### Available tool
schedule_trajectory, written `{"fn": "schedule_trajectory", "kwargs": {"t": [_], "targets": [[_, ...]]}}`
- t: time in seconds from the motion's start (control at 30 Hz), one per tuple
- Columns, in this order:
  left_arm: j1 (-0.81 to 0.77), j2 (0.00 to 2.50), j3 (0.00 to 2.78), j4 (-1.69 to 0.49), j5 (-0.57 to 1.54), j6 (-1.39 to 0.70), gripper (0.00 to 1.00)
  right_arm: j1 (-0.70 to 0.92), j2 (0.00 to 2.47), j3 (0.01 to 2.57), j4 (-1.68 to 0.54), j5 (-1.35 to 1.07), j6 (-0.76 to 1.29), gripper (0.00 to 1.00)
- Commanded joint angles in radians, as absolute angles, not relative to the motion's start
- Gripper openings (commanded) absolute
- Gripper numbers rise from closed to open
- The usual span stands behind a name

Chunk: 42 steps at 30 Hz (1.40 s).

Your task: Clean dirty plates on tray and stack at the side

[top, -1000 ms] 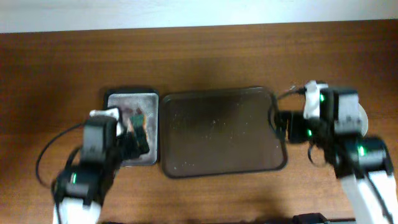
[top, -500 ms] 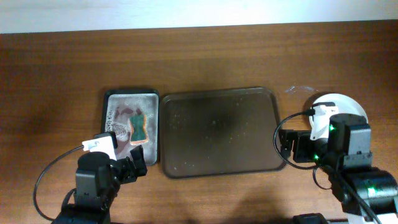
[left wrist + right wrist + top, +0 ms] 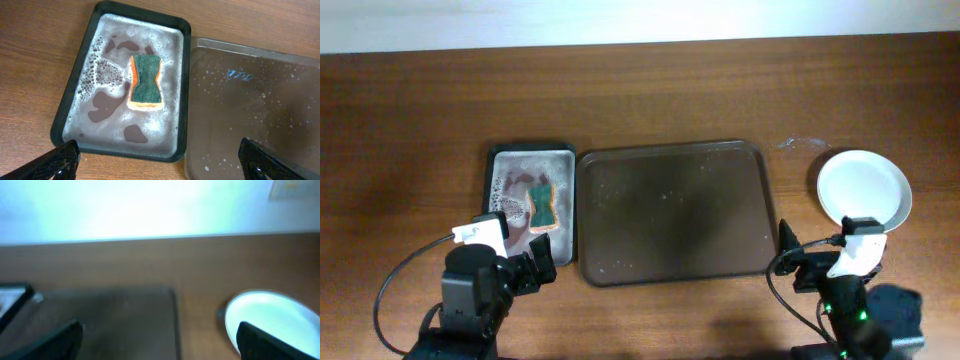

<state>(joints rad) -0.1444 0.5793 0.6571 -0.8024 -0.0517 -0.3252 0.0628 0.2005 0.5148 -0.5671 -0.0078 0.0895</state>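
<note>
Your tray (image 3: 670, 210) is bare; the plates (image 3: 865, 187) rest clean white just right of it. Left gripper (image 3: 532, 270) and right gripper (image 3: 798, 262) hang wide open, empty, nearside. Looks finished: just park both arms.

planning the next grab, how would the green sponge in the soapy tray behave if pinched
The sponge looks soft, so it would probably squash when pinched rather than stay stiff. It lies in suds in the small black tray, so it is likely wet and slippery, and may drip. Lying flat, it should not roll.
</note>
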Motion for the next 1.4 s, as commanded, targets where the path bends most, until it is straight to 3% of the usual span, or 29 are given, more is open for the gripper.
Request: {"fn": "schedule_trajectory", "kwargs": {"t": [0.0, 0.3, 0.4, 0.5, 1.37], "targets": [[-0.142, 0.575, 0.651, -0.801, -0.052, -0.31, 0.99, 0.065, 0.07, 0.363, -0.409, -0.018, 0.083, 0.99], [-0.142, 0.575, 0.651, -0.801, -0.052, -0.31, 0.99, 0.065, 0.003, 0.006, 0.144, 0.013, 0.049, 0.99], [-0.142, 0.575, 0.651, -0.801, -0.052, -0.31, 1.0, 0.065, 0.003, 0.006, 0.084, 0.009, -0.1, 0.99], [-0.142, 0.575, 0.651, -0.801, -0.052, -0.31, 0.99, 0.065, 0.003, 0.006, -0.08, -0.027, -0.094, 0.99], [-0.142, 0.575, 0.651, -0.801, -0.052, -0.31, 1.0, 0.065, 0.004, 0.006, -0.078, -0.029, -0.094, 0.99]]}}
